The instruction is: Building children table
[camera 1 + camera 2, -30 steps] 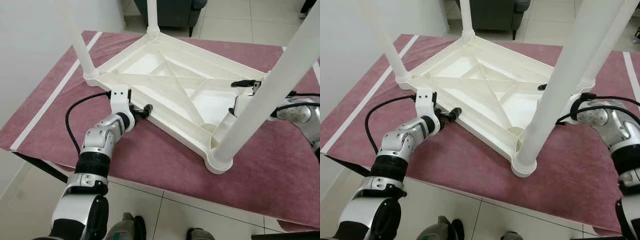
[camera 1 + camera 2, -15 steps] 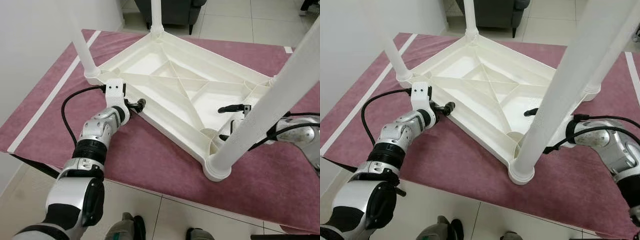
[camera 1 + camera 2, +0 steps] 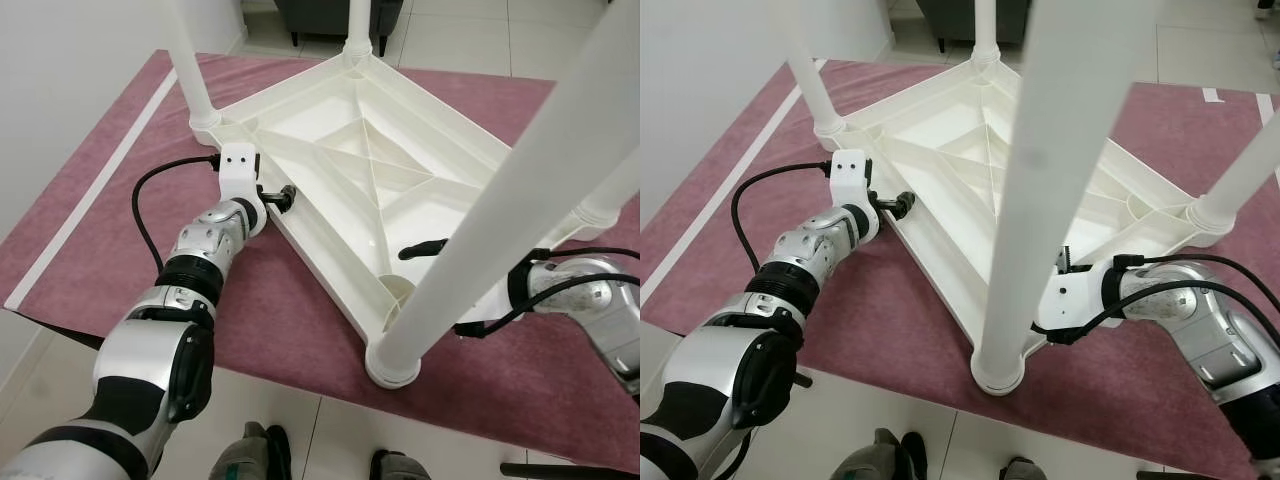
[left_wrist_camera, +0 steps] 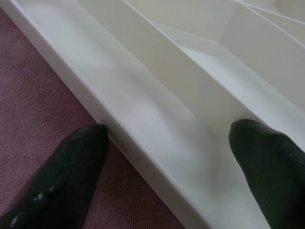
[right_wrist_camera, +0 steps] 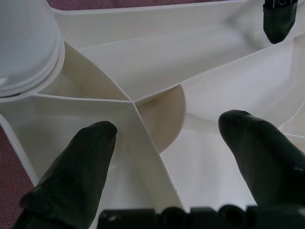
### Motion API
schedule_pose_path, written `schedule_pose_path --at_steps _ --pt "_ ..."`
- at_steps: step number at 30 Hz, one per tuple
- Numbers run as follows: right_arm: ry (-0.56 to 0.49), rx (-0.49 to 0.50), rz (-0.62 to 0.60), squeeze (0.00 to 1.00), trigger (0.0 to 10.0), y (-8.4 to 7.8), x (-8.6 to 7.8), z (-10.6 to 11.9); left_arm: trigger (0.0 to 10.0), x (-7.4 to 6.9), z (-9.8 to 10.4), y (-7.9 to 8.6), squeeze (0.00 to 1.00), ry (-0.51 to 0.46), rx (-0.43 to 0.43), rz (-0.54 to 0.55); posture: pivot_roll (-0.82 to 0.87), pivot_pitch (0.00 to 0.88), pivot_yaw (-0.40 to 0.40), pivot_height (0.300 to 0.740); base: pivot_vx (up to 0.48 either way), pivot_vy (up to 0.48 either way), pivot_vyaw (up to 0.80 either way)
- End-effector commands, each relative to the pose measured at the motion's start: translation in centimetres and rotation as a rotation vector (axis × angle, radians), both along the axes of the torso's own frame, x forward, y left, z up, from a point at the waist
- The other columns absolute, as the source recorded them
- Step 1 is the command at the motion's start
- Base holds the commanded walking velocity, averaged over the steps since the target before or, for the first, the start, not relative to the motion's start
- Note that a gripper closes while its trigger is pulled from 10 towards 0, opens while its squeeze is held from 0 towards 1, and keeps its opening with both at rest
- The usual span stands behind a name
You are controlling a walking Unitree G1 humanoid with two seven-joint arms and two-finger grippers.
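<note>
The left gripper (image 4: 167, 157) straddled the side rim of the upturned white children's table (image 3: 330, 150), fingers apart, one outside on the maroon cloth (image 3: 300, 320), one inside. The right gripper (image 5: 167, 143), also spread, reached over the rim beside the near leg (image 3: 500, 210). With all four legs seemingly fitted, assembly looked nearly finished; righting it apparently remained.
</note>
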State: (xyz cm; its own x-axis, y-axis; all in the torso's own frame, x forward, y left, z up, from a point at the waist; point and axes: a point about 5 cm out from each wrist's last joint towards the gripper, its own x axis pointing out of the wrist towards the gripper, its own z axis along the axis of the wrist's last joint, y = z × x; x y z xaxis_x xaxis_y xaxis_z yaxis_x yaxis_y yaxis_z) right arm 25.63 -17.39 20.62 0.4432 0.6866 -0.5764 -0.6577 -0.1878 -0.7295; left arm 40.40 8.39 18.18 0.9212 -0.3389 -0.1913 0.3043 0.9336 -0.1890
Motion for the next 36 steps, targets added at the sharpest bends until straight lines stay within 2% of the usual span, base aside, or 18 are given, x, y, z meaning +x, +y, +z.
schedule_pose_path --at_steps 1,4,6,7,9,10,13,16,22,24,26,27,28,30,31,32,34,36 --pt "0.091 0.022 0.043 0.0 10.0 1.6 -0.9 -1.8 10.0 -0.2 -0.1 -1.6 0.0 -0.001 -0.002 -0.096 -0.15 0.183 0.162 0.74 0.0 0.0 0.0" --pt "0.077 0.052 0.037 0.0 10.0 2.2 -0.7 -1.7 10.0 -0.2 0.1 -2.0 0.0 -0.01 -0.005 -0.111 -0.15 0.183 0.162 0.74 0.0 0.0 0.0" --pt "0.031 0.137 -0.004 0.0 10.0 3.4 0.0 -1.5 10.0 -0.1 0.8 -2.7 0.0 -0.045 -0.023 -0.138 -0.15 0.183 0.165 0.74 0.0 0.0 0.0" --pt "0.031 0.137 -0.004 0.0 10.0 3.4 0.0 -1.5 10.0 -0.1 0.8 -2.7 0.0 -0.045 -0.023 -0.138 -0.15 0.183 0.165 0.74 0.0 0.0 0.0" --pt "0.012 0.222 -0.045 0.0 10.0 4.4 0.6 -1.1 10.0 0.0 1.4 -3.1 0.0 -0.082 -0.044 -0.16 -0.16 0.182 0.165 0.74 0.0 0.0 0.0" --pt "0.012 0.222 -0.045 0.0 10.0 4.4 0.6 -1.1 10.0 0.0 1.4 -3.1 0.0 -0.082 -0.044 -0.16 -0.16 0.182 0.165 0.74 0.0 0.0 0.0" --pt "-0.026 0.32 -0.112 0.0 10.0 5.5 1.7 -0.7 10.0 -0.1 1.8 -3.9 0.0 -0.108 -0.066 -0.217 -0.15 0.181 0.165 0.74 0.0 0.0 0.0" --pt "-0.068 0.387 -0.172 0.0 10.0 5.8 2.5 -0.1 10.0 -0.2 2.2 -4.3 0.0 -0.132 -0.068 -0.251 -0.15 0.182 0.163 0.74 0.0 0.0 0.0" --pt "-0.082 0.422 -0.201 0.0 10.0 5.8 2.8 0.2 10.0 -0.2 2.3 -4.4 0.0 -0.137 -0.076 -0.266 -0.15 0.181 0.162 0.74 0.0 0.0 0.0" --pt "-0.141 0.449 -0.255 0.0 10.0 5.2 3.6 1.0 10.0 0.3 2.9 -2.9 0.0 -0.201 0.001 -0.184 -0.15 0.183 0.164 0.74 0.0 0.0 0.0" --pt "-0.141 0.449 -0.255 0.0 10.0 5.2 3.6 1.0 10.0 0.3 2.9 -2.9 0.0 -0.201 0.001 -0.184 -0.15 0.183 0.164 0.74 0.0 0.0 0.0" --pt "-0.166 0.459 -0.278 0.0 10.0 4.8 3.9 1.4 10.0 0.6 3.3 -2.0 0.0 -0.238 0.037 -0.137 -0.14 0.183 0.163 0.74 0.0 0.0 0.0" --pt "-0.166 0.459 -0.278 0.0 10.0 4.8 3.9 1.4 10.0 0.6 3.3 -2.0 0.0 -0.238 0.037 -0.137 -0.14 0.183 0.163 0.74 0.0 0.0 0.0" --pt "-0.201 0.485 -0.32 0.0 10.0 4.2 4.2 2.0 10.0 0.9 4.1 -0.1 0.0 -0.312 0.085 -0.05 -0.14 0.184 0.159 0.74 0.0 0.0 0.0" --pt "-0.205 0.53 -0.323 0.0 10.0 3.7 4.0 2.8 10.0 1.0 4.7 1.2 0.0 -0.361 0.098 -0.011 -0.12 0.182 0.152 0.74 0.0 0.0 0.0" --pt "-0.205 0.53 -0.323 0.0 10.0 3.7 4.0 2.8 10.0 1.0 4.7 1.2 0.0 -0.361 0.098 -0.011 -0.12 0.182 0.152 0.74 0.0 0.0 0.0" --pt "-0.199 0.599 -0.32 0.0 10.0 3.2 3.5 3.8 10.0 0.9 5.4 2.8 0.0 -0.42 0.116 0.017 -0.12 0.18 0.15 0.74 0.0 0.0 0.0" --pt "-0.177 0.637 -0.314 0.0 10.0 2.9 3.1 4.3 10.0 0.7 5.5 3.5 0.0 -0.444 0.128 0.018 -0.11 0.177 0.149 0.74 0.0 0.0 0.0"
